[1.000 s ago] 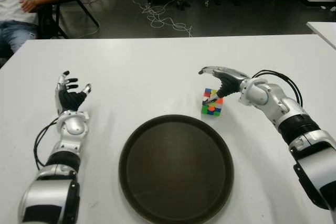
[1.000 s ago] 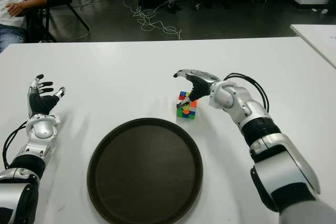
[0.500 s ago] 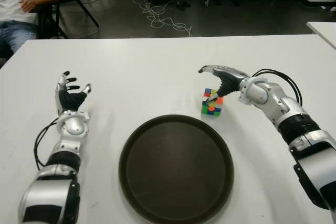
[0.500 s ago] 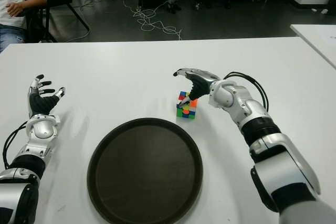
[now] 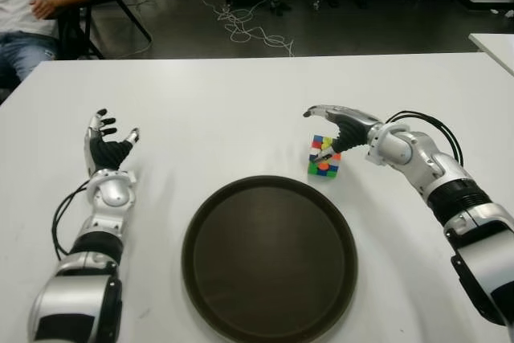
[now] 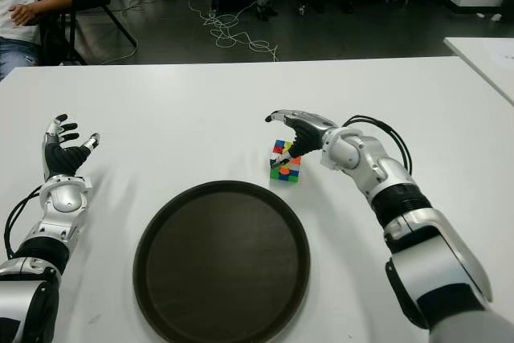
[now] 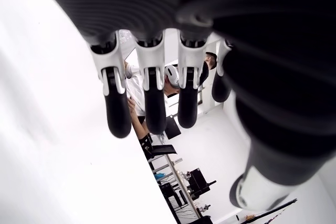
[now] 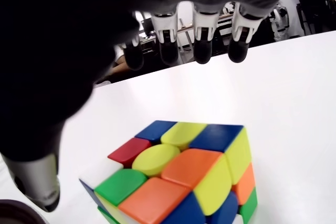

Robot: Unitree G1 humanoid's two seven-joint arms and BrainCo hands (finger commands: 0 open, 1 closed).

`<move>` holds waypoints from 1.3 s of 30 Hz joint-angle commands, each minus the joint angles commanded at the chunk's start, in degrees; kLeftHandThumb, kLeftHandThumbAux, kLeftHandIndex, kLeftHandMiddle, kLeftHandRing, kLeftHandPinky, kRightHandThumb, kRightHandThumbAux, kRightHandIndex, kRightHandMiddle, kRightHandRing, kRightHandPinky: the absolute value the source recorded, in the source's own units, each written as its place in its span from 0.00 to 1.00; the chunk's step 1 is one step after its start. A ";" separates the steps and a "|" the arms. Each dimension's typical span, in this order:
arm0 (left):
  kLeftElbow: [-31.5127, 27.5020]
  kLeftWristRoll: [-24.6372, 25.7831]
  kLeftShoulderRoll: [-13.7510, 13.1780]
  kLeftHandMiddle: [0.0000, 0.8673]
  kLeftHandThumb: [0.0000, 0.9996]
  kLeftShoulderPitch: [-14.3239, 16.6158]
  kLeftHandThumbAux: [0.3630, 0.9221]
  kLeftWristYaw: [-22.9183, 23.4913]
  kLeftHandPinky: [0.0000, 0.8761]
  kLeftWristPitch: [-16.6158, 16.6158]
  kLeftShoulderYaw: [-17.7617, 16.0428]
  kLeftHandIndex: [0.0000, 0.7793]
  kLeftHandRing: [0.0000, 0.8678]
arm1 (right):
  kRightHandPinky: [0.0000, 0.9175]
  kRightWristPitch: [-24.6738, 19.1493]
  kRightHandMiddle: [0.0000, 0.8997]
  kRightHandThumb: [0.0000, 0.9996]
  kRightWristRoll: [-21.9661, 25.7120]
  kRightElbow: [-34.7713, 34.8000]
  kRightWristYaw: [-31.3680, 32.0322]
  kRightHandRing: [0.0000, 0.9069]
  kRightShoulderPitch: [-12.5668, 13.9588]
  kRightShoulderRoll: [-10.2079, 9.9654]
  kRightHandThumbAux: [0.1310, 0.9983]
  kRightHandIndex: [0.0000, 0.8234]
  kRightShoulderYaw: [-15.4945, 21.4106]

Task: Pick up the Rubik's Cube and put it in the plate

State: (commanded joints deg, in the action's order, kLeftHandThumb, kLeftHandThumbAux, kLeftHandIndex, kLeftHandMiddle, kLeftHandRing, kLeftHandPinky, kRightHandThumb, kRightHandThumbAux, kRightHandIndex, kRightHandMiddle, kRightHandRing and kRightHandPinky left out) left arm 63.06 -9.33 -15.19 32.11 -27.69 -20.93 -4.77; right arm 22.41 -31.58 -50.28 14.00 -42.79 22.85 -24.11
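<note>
One Rubik's Cube (image 5: pixel 324 157) sat on the white table (image 5: pixel 241 102), right of the middle and just past the far right rim of the plate (image 5: pixel 269 259). It was not in the plate yet.

Very little had changed in the last second. The right hand (image 5: pixel 341 128) stayed over the cube, and its arm had slid only a tiny bit toward the right edge. The cube had not moved at all. In the right wrist view the fingers (image 8: pixel 202 40) were stretched out above the cube and the thumb hung down beside it, so the hand was wide open and held nothing. I think the grab had not started, and the fingers had to close on the cube before any lift.

The left hand (image 5: pixel 106 150) showed near the left edge of the table, well apart from the plate, fingers spread and holding nothing.

By count: one cube, one plate, two robot hands. One person (image 5: pixel 32 6) sat beyond the far left corner.
</note>
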 joint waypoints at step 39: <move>0.02 0.07 -0.03 0.29 0.11 0.11 0.74 0.12 0.43 0.35 -0.27 0.17 0.36 | 0.05 1.33 0.11 0.00 2.93 1.77 3.82 0.10 5.29 0.20 0.62 0.08 0.76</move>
State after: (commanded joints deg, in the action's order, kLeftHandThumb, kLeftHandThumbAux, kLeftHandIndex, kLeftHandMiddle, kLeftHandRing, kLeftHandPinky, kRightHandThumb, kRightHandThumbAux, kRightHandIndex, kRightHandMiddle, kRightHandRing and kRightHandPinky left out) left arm 63.08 -9.26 -15.22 32.22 -27.57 -20.58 -5.03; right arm 23.74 -28.65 -48.51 17.82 -37.50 23.05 -23.34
